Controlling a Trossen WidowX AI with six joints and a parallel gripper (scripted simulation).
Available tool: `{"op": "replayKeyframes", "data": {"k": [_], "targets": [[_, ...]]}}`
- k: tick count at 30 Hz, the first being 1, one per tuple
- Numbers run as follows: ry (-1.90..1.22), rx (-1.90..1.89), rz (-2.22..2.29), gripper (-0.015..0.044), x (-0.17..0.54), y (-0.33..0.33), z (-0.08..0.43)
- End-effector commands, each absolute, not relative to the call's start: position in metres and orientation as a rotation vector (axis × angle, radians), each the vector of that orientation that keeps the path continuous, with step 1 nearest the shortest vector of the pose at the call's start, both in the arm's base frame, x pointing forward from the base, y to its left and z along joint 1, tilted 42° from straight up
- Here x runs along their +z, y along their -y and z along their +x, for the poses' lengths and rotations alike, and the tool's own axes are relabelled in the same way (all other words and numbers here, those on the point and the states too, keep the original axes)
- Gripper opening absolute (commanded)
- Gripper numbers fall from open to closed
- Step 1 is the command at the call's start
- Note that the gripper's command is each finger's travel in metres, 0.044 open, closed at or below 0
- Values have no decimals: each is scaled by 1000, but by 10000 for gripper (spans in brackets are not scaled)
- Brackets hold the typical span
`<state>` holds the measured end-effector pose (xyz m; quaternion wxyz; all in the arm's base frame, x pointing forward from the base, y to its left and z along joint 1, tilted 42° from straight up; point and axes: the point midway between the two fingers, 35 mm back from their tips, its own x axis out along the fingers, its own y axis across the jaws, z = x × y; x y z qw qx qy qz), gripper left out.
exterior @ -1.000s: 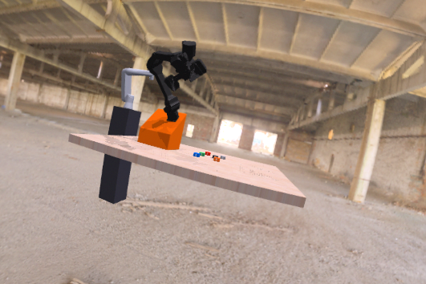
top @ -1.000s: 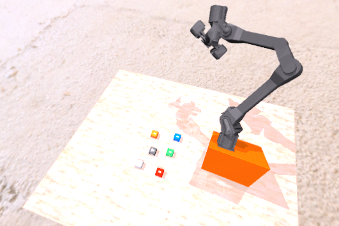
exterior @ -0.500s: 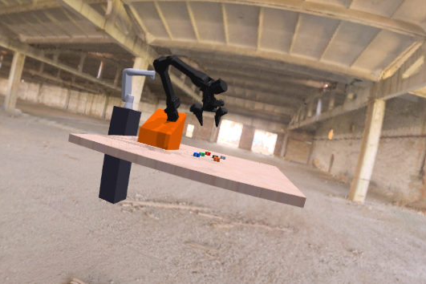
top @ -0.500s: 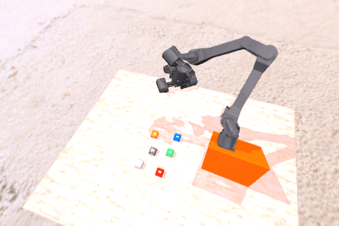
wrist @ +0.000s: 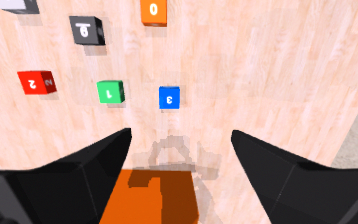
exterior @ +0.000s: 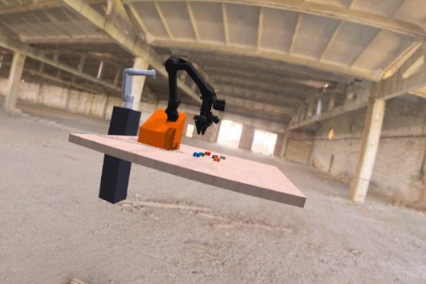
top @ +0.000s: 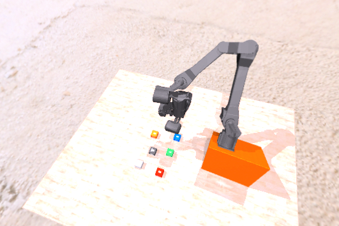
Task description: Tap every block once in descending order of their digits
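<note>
In the wrist view, a white 3 can be read on the blue block (top: 177, 137) (exterior: 196, 154) (wrist: 169, 98), a white 1 on the green block (top: 170, 152) (exterior: 202, 154) (wrist: 110, 92), and a white 2 on the red block (top: 159, 172) (exterior: 208, 153) (wrist: 35, 82). These digits appear upside down. The orange block (top: 154, 134) (exterior: 217, 159) (wrist: 153, 12) has a white 0. On the dark gray block (top: 152, 150) (exterior: 214, 156) (wrist: 86, 30) there is one digit with a bar, but I cannot surely tell which digit. The pale block (top: 139, 164) (exterior: 223, 157) (wrist: 21, 6) is cut by the frame edge, its digit not readable.

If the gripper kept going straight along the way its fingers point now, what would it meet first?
Probably the tabletop, near the blue block; depth is unclear, so it might clip that block.
</note>
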<state>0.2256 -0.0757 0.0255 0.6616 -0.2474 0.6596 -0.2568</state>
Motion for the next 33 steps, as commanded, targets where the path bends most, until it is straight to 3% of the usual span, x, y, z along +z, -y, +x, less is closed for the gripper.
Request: {"op": "replayKeyframes", "data": {"k": [1,21,33], "targets": [[-1521,-561,-579,400,22,74,220],[-1521,-560,-579,400,20,73,221],[-1520,-556,-573,400,-44,0,240]]}}
